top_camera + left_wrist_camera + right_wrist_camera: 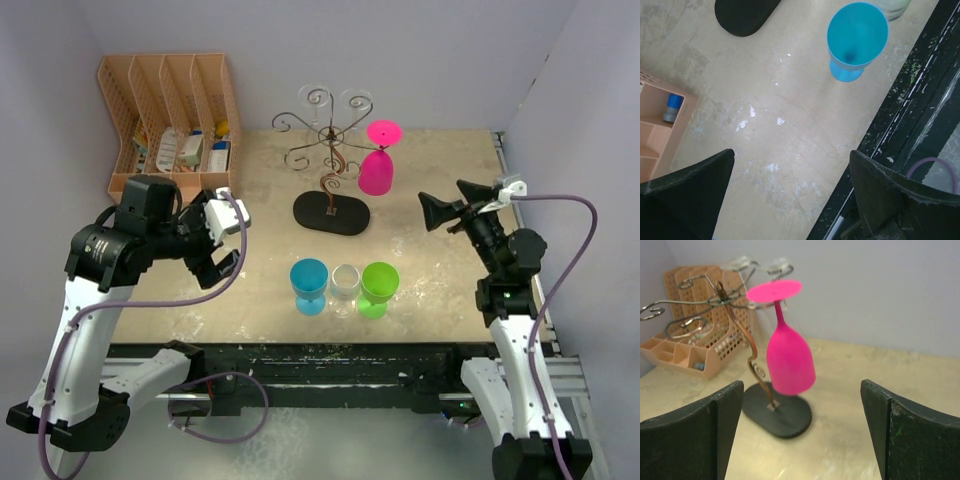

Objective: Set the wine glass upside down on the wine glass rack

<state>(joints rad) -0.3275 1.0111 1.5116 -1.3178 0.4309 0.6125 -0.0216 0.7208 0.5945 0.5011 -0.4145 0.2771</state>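
A pink wine glass [377,168] hangs upside down from a scroll arm of the dark wire rack [329,140] on its black oval base [331,213]; it also shows in the right wrist view [788,356]. A blue glass [309,285], a clear glass [345,289] and a green glass [379,288] stand upright in a row near the front edge. My right gripper [437,211] is open and empty, right of the pink glass and apart from it. My left gripper [225,243] is open and empty, left of the blue glass [857,39].
A peach slotted organizer [173,118] with small items stands at the back left. The table's front edge [900,115] and black frame run just beside my left gripper. Walls close the back and both sides.
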